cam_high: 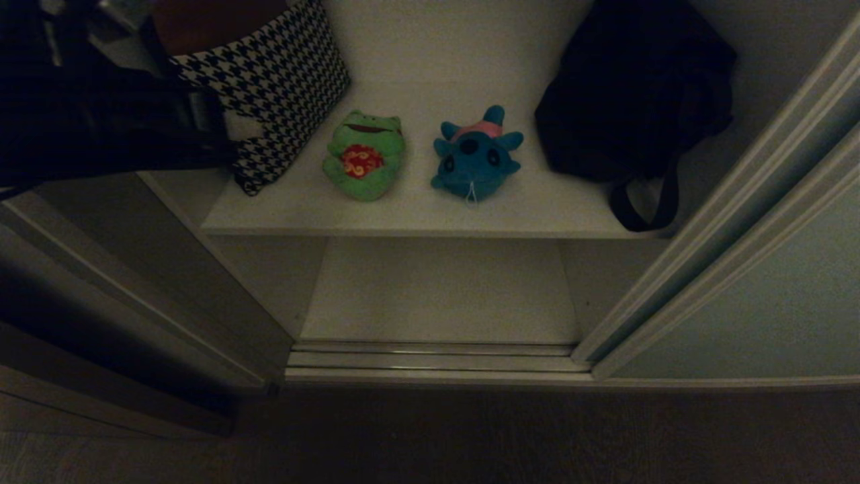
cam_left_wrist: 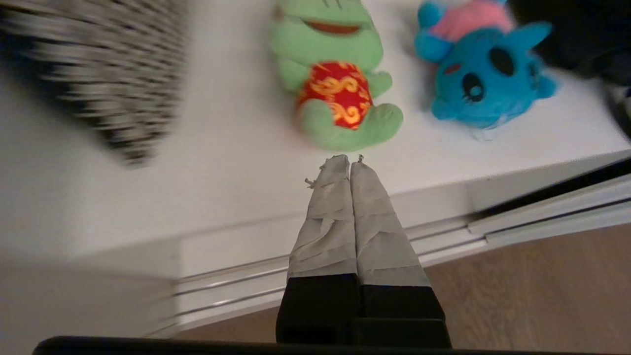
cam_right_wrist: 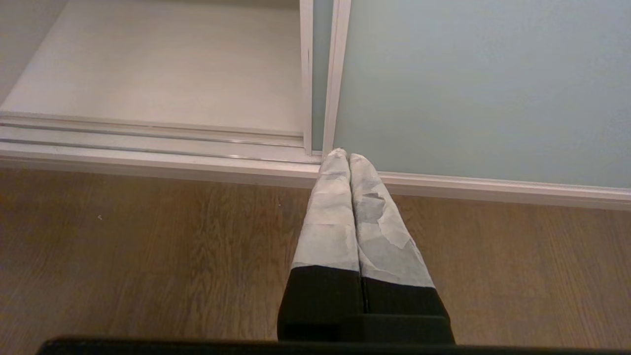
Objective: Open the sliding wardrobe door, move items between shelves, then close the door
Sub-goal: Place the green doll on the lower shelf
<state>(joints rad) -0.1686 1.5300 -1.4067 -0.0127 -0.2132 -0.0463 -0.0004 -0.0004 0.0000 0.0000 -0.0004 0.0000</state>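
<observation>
Wood floor (cam_right_wrist: pixel 148 256), silvery rails (cam_high: pixel 430 359), wardrobe standing open before you.
Upper shelf (cam_high: pixel 416 215): green frog (cam_high: pixel 364 156) beside blue creature (cam_high: pixel 476 160); sliding door (cam_high: pixel 759 302) at right; your left gripper (cam_left_wrist: pixel 349 159) and right gripper (cam_right_wrist: pixel 343 154) pressed together.

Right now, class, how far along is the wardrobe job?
Done: sliding door stands open. In hand: left gripper, shut and empty, points at green frog. Left: frog and blue plush both lie on upper shelf; lower shelf awaits them; door needs closing.
</observation>
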